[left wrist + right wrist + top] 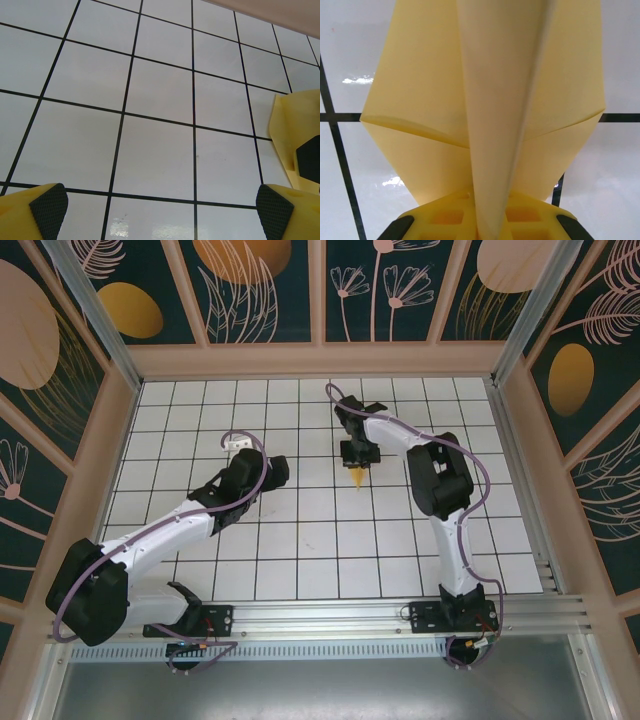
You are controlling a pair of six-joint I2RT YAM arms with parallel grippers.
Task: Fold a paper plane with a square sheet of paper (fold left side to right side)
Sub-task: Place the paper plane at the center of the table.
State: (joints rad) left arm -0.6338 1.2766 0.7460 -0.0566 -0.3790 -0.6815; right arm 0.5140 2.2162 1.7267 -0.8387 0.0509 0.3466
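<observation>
- Right hand (357, 456) is clamping the plane (357, 478), whose point is aiming at the worktop's (300, 540) near edge.
- Left hand (236, 443) is hanging wide open, well apart from the plane.

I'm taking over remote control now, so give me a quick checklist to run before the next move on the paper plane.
1. Grip: right gripper shut on the paper plane: ok.
2. Centre crease pinched between its jaws: ok.
3. Spare arm: left gripper open, holding nothing: ok.
4. Gap between left gripper and plane: ok.
5. Plane's nose touching the table: cannot tell.
</observation>
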